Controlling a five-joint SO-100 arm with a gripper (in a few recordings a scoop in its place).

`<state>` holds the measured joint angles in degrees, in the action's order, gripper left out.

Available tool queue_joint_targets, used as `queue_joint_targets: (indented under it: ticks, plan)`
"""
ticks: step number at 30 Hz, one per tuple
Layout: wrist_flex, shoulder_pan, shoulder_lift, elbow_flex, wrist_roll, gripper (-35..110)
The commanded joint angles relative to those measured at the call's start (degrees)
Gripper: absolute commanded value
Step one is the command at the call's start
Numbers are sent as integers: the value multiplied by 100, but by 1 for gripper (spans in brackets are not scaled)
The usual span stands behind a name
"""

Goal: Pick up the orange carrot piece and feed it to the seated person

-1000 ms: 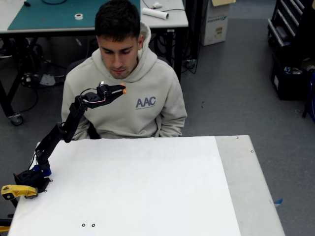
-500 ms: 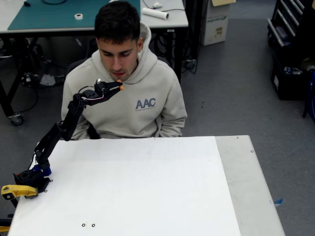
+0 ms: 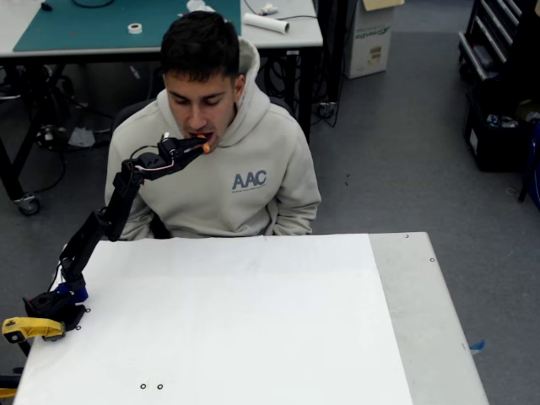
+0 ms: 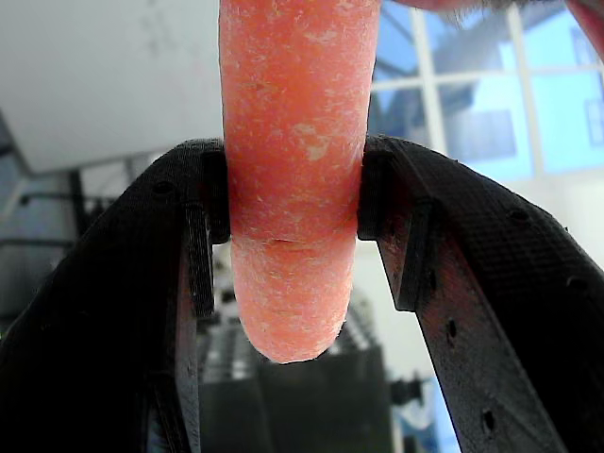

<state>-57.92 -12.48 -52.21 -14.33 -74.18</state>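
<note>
Carrot at the mouth, delivery pending.

I observe the gripper (image 3: 200, 148) raised well above the bench's far-left corner, pinching the orange carrot piece (image 4: 294, 179) between both black fingers (image 4: 193, 236) around its midsection. In the fixed view its long axis runs out from the fingertips toward the seated person (image 3: 245, 169), who sits behind the bench's far edge, and the free end appears to sit at the open mouth. I judge that release hinges on the bite. No containers are in view.
</note>
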Motion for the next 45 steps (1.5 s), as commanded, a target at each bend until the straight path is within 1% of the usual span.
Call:
queue_joint_targets:
  ticks: [1,10,27,30,38,41,45]
  plan:
    - [70,0,-729,-501,-44,-3]
    - [35,211,-747,-492,-44,-3]
    - [62,132,-756,-483,-123,-2]
    - [62,123,-765,-483,-132,2]
    - [9,-18,-765,-492,-132,19]
    - [9,-246,-765,-492,-132,22]
    - [62,-527,-765,-492,-132,22]
